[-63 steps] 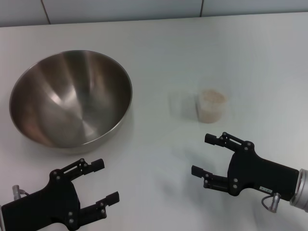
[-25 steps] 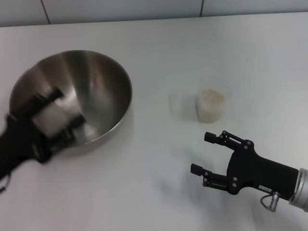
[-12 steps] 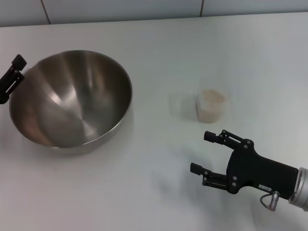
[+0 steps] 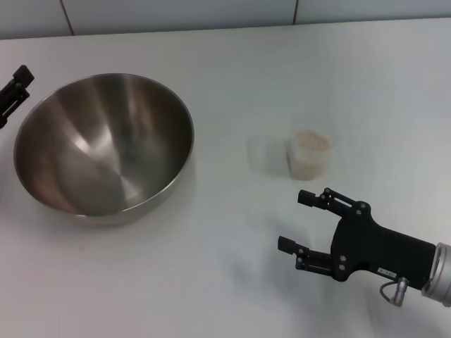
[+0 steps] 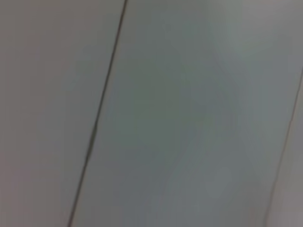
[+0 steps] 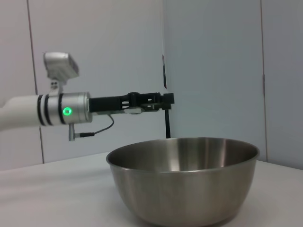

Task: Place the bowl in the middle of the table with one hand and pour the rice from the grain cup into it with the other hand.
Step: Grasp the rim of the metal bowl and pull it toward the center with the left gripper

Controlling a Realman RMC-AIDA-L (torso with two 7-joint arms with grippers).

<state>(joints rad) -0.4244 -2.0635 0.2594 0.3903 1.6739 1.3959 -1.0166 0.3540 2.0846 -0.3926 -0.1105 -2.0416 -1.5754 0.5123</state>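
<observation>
The steel bowl [image 4: 106, 144] sits empty on the left part of the white table [image 4: 232, 63]. It also fills the lower right wrist view [image 6: 184, 177]. The clear grain cup [image 4: 310, 156] stands upright right of centre, filled with pale rice [image 4: 311, 141]. My right gripper [image 4: 294, 220] is open and empty, low over the table just in front of the cup, not touching it. My left gripper [image 4: 15, 88] shows at the left edge, beside the bowl's far-left rim. In the right wrist view it [image 6: 165, 99] hovers level above the bowl's rim.
The left wrist view shows only grey wall panels with a dark seam [image 5: 97, 118]. A tiled wall edge [image 4: 176, 14] runs along the table's back. White tabletop lies between the bowl and the cup.
My left gripper has swung from the front left, across the bowl, to the bowl's far-left side, and has drifted a little farther back. The right gripper has barely moved.
</observation>
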